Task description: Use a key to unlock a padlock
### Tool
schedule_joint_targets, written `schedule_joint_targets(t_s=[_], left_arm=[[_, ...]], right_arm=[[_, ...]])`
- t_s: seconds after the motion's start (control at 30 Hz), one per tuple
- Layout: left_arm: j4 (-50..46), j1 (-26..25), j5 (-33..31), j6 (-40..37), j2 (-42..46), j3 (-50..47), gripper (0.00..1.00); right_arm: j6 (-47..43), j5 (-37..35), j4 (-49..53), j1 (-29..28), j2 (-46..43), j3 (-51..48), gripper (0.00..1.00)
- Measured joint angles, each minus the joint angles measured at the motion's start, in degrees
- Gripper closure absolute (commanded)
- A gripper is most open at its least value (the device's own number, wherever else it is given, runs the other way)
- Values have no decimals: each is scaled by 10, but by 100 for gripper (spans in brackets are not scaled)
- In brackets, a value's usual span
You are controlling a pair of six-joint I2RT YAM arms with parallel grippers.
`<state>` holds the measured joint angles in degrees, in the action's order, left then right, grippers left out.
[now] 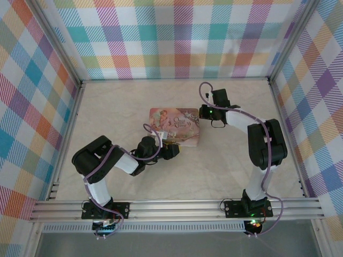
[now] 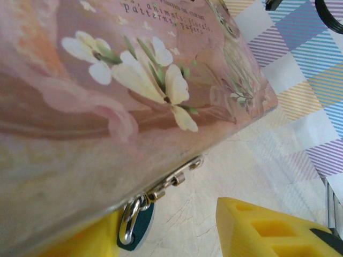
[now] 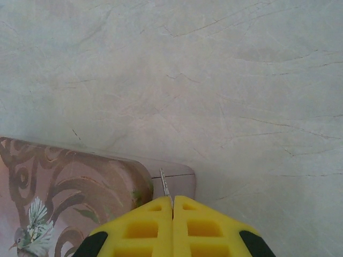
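Observation:
The tiny padlock (image 2: 135, 229) has a bluish body and a metal shackle (image 2: 127, 220). It hangs from the hasp (image 2: 177, 178) on the near side of the pink tin box (image 1: 175, 126). My left gripper (image 2: 171, 238) stands open at that side of the box (image 2: 107, 107). The padlock rests against its left yellow finger (image 2: 80, 243), and the other finger (image 2: 268, 230) is well apart to the right. My right gripper (image 3: 172, 202) is shut on the key (image 3: 164, 185), whose thin toothed blade sticks out past the fingertips. It hovers over the box's far right corner (image 3: 177, 179), shown in the top view as the right gripper (image 1: 206, 113).
Plaid walls (image 1: 177, 37) close in the pale marbled table (image 1: 236, 155) on three sides. An aluminium rail (image 1: 177, 208) runs along the near edge by the arm bases. Bare table lies right of the box and behind it.

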<state>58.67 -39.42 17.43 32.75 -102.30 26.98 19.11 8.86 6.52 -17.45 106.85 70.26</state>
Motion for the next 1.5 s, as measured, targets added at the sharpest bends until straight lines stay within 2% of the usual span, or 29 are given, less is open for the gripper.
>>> schedule_joint_targets(t_s=[0.23, 0.53, 0.77, 0.87, 1.17, 1.33, 1.5], left_arm=[[2, 1, 10, 5, -16, 11, 43], [39, 1, 20, 24, -57, 31, 44], [10, 3, 5, 21, -30, 16, 51], [-3, 7, -1, 17, -16, 9, 62], [-20, 17, -1, 9, -14, 9, 67], [-31, 21, 1, 6, -9, 9, 81], [-42, 28, 10, 5, -3, 9, 85]], right_arm=[[2, -2, -1, 0, 0, 0, 100], [2, -7, -3, -3, 1, 0, 100], [2, -4, -2, -10, 1, -1, 100], [2, -1, -1, -14, 2, -2, 100], [2, 2, 0, -14, 2, -2, 100], [2, 2, 0, -14, 2, -2, 100], [2, 3, 0, -14, 2, -2, 100]])
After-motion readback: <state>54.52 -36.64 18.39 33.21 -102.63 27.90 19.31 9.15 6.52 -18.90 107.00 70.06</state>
